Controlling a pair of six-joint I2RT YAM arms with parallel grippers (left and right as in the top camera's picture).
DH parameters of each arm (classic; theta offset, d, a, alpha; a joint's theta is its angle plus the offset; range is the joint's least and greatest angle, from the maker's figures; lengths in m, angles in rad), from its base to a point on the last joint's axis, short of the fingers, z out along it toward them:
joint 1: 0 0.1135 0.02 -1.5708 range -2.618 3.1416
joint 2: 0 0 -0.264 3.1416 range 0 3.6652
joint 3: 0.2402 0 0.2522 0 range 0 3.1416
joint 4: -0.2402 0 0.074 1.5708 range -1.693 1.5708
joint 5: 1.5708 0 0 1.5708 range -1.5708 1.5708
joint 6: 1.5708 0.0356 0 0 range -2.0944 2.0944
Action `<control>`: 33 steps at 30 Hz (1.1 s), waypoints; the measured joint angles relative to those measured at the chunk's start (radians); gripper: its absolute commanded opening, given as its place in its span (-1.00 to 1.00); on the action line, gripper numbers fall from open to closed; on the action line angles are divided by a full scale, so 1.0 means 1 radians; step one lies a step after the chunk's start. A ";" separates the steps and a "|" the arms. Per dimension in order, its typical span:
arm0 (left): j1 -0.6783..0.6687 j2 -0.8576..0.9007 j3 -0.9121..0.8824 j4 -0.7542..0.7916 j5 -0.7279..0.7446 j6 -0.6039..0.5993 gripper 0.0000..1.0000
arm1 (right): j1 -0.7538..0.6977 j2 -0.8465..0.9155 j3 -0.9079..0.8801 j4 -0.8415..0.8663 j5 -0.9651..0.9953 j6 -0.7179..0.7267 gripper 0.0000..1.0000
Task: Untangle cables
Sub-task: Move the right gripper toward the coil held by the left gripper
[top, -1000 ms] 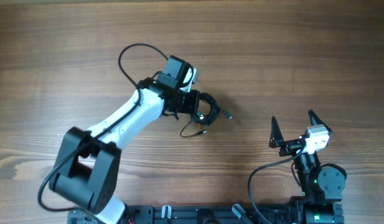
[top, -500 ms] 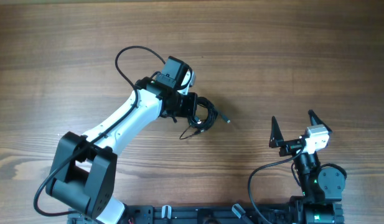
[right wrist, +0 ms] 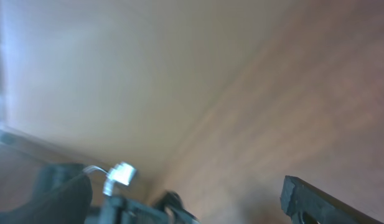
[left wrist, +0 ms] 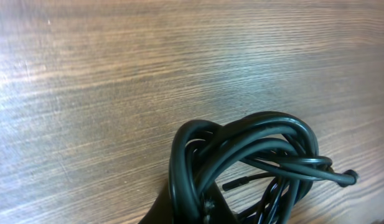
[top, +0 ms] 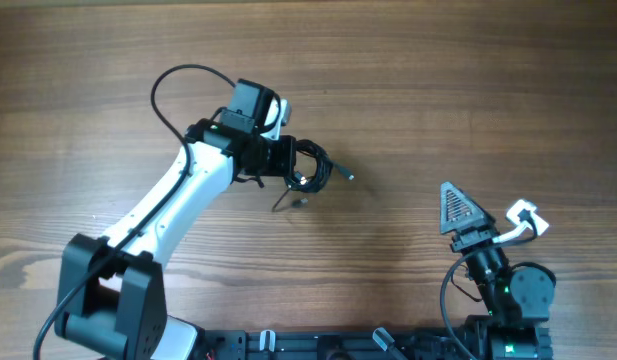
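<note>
The cables are a knotted bundle of thin black cords just left of the table's middle. My left gripper is shut on the bundle's left side. One plug end sticks out to the right, and another strand end hangs below. In the left wrist view the looped cables fill the lower right, pinched at my dark fingers, with a small plug inside the loop. My right gripper is open near the front right, turned on its side and far from the cables. The right wrist view is blurred; both fingers show.
The left arm's own thicker black wire loops above its wrist. The right arm's base sits at the front right edge. A black rail runs along the front. Bare wooden table surrounds the bundle.
My left gripper has carried the cable bundle up and to the left. The right gripper has rolled about its wrist, so its two fingers now appear as one triangle from above.
</note>
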 measured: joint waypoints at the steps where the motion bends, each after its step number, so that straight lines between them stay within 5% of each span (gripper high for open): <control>1: 0.006 -0.011 0.000 0.000 0.011 0.039 -0.92 | 0.000 0.024 0.006 -0.030 -0.006 -0.013 0.99; 8: 0.006 -0.076 0.000 0.037 0.042 0.205 -0.92 | 0.000 0.407 0.302 -0.106 -0.128 -0.257 0.99; 12: 0.033 -0.089 0.002 0.045 0.128 0.230 -0.92 | 0.001 0.680 0.415 0.200 -0.362 -0.348 0.99; 16: 0.185 -0.090 0.002 0.037 0.340 0.234 -0.92 | 0.029 0.943 0.419 0.320 -0.459 -0.367 0.99; 21: 0.338 -0.093 0.004 0.024 0.543 0.234 -0.92 | 0.241 1.220 0.416 0.656 -0.519 -0.319 0.99; 25: 0.323 -0.094 0.005 -0.025 0.599 0.237 -0.92 | 0.346 1.344 0.417 0.998 -0.541 -0.258 0.77; 30: 0.279 -0.094 0.005 -0.045 0.618 0.238 -0.92 | 0.383 1.415 0.417 1.017 -0.546 -0.201 0.55; 33: 0.260 -0.094 0.005 -0.045 0.620 0.238 -0.92 | 0.386 1.415 0.417 1.048 -0.567 -0.142 -0.12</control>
